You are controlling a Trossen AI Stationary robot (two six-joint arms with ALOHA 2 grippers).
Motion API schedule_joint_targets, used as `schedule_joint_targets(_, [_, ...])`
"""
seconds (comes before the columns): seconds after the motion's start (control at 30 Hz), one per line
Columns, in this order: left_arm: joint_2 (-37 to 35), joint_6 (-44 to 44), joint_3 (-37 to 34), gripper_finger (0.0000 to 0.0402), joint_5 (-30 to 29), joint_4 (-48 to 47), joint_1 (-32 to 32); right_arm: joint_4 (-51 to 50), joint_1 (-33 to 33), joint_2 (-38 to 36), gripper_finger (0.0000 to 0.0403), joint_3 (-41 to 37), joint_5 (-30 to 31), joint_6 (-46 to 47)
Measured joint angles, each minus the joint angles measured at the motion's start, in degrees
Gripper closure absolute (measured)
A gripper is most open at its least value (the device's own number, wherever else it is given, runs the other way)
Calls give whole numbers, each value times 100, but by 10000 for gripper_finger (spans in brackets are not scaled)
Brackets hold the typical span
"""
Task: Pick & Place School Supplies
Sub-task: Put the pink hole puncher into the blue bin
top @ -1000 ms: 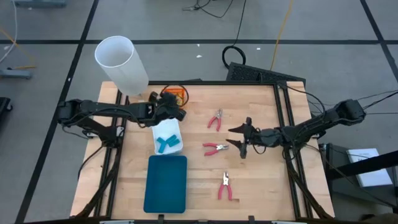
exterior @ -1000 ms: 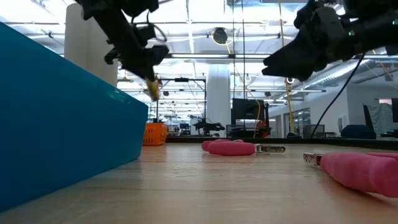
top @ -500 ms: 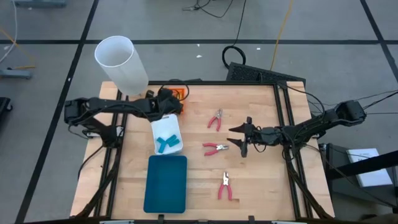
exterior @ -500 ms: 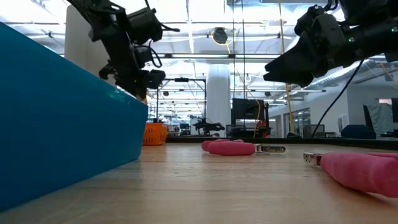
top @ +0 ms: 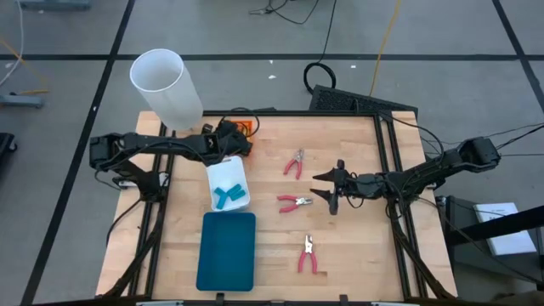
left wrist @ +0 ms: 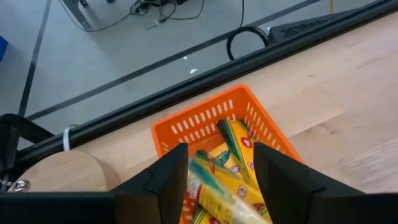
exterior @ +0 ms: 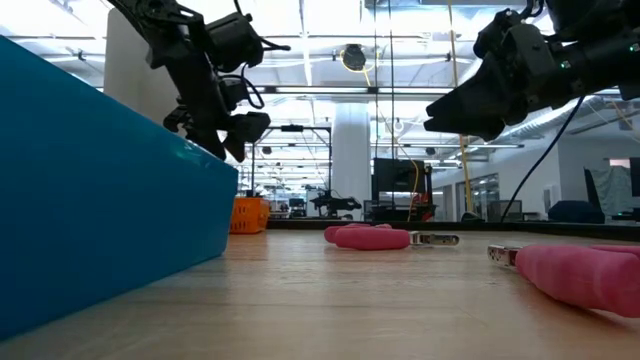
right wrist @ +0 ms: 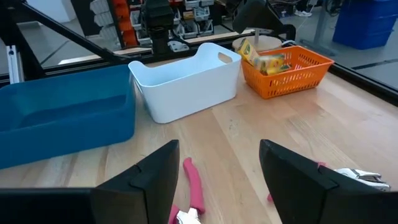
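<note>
The left arm reaches in from the tabletop's left edge toward the far-left corner, its left gripper [top: 240, 146] held above the surface with fingers spread. The right arm stretches in from the right edge, its right gripper [top: 327, 189] hovering near the middle, fingers apart.

On my desk I count three red-handled tools: one [top: 294, 163] toward the far edge, one [top: 295, 203] mid-desk, one [top: 308, 255] toward the near edge. There are three trays, orange [top: 245, 129], white [top: 241, 182] and teal [top: 227, 251], plus one tall white cylinder [top: 164, 87]. The white tray holds a few light-blue pieces [top: 226, 196], the orange one several yellow packets [left wrist: 230, 168]; I cannot count either exactly.
</note>
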Motion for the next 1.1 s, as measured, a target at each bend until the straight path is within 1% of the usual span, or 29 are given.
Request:
schedule_joint_targets(0.1, [0,-31,0,212,24,74,-11,-2,2,15,190,1,137,1])
schedule_joint_targets(0.27, [0,-138,0,211,551,149,-70,-108,-82,198,190,34,622,285])
schedule_joint_targets(0.33, [0,-106,0,211,649,284,-115,-631,-289,329,190,213,627,570])
schedule_joint_targets(0.47, [0,149,0,211,843,695,-196,-2204,-793,824,190,938,606,1421])
schedule_joint_targets(0.53, [0,253,1,211,920,903,-242,-2605,-992,1158,190,1256,605,1702])
schedule_joint_targets(0.57, [0,294,0,211,937,974,-255,-2653,-1072,1347,190,1423,582,1796])
schedule_joint_targets(0.7, [0,317,2,210,940,1108,-325,-2699,-1345,2076,190,1957,58,1950])
schedule_joint_targets(0.8, [0,307,2,210,940,1098,-357,-2787,-1490,2616,190,2259,-23,1929])
schedule_joint_targets(0.87, [0,269,2,210,973,1096,-391,-2826,-1586,2937,190,2397,-50,1935])
schedule_joint_targets(0.97, [0,166,2,210,1051,1098,-456,-2802,-1729,3319,190,2535,-296,1961])
schedule_joint_targets(1.1, [-2,174,2,210,1056,1098,-562,-2743,-1837,3626,190,2626,-402,1975])
